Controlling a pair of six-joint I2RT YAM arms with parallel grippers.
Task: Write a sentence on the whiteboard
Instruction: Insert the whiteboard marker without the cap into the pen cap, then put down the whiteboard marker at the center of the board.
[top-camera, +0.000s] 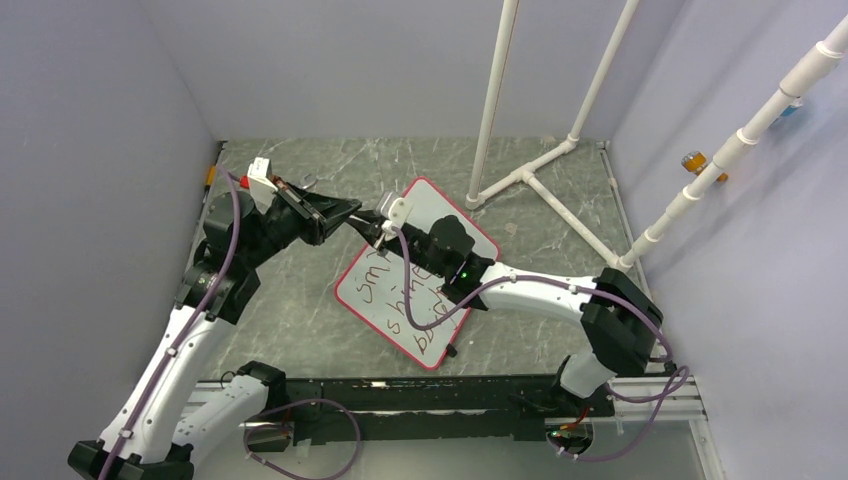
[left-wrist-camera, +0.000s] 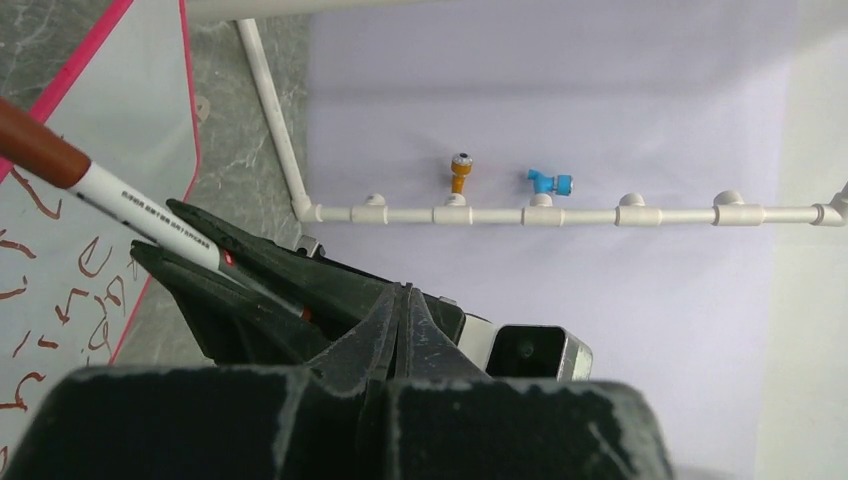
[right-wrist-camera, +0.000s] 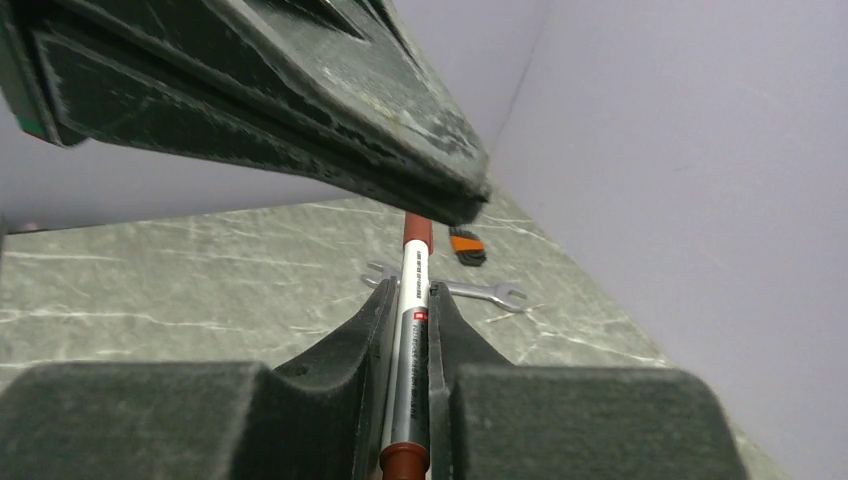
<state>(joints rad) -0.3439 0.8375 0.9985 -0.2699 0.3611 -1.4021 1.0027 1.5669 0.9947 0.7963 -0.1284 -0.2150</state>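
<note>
Since the left claw, pinched shut on nothing visible, crowds the right claw, a bump could twist the white-barrelled, brown-ended marker and smear the reddish-brown handwritten sentence. The right claw, barely parted, clamps the marker's barrel over the red-rimmed white whiteboard, which lies flat on the grey marbled tabletop.

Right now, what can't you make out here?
- Sentence, top view: small and partly under the right arm; the third word is illegible.
- Whiteboard, left wrist view: cut off by the left edge.
- Marker, right wrist view: the far end is hidden under the left claw, and the near end is cut off by the bottom edge.
</note>
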